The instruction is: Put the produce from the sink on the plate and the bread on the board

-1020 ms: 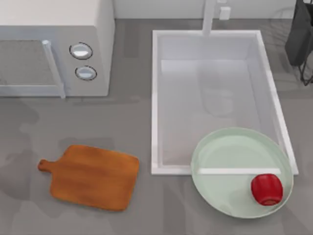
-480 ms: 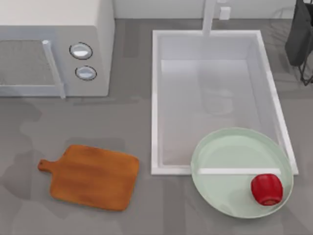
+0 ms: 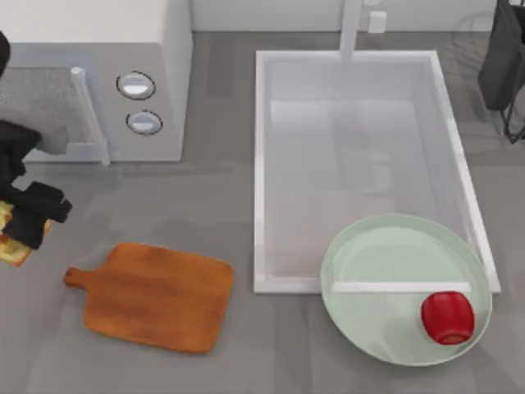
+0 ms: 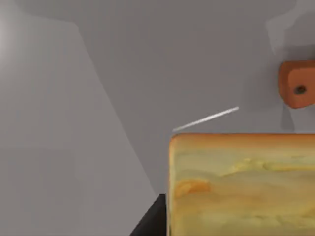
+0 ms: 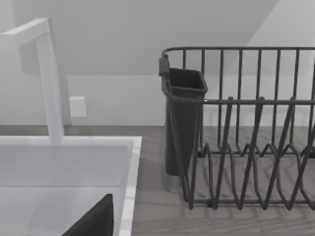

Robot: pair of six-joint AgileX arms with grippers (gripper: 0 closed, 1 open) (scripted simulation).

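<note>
My left gripper (image 3: 33, 215) hangs over the table's left edge, in front of the microwave, shut on the bread (image 3: 8, 246), whose golden edge peeks out beneath it. The browned bread (image 4: 241, 182) looms close in the left wrist view, and beyond it lies the handle of the board (image 4: 297, 90). The orange-brown board (image 3: 156, 295) is just right of that gripper and slightly nearer the front. The red produce (image 3: 447, 317) rests on the pale green plate (image 3: 369, 254), which overlaps the front right corner of the sink (image 3: 259, 164). My right gripper (image 5: 93, 221) is a dark edge by the sink's rim.
A white microwave (image 3: 156, 49) stands at the back left, its handle (image 3: 89, 115) just behind my left arm. The faucet (image 3: 351, 25) rises behind the sink. A dark wire dish rack (image 5: 246, 132) with a cutlery cup (image 3: 502, 57) stands at the back right.
My left arm has come into the top view from the left edge, carrying the bread; earlier no arm showed there. The plate, produce and board have not moved.
</note>
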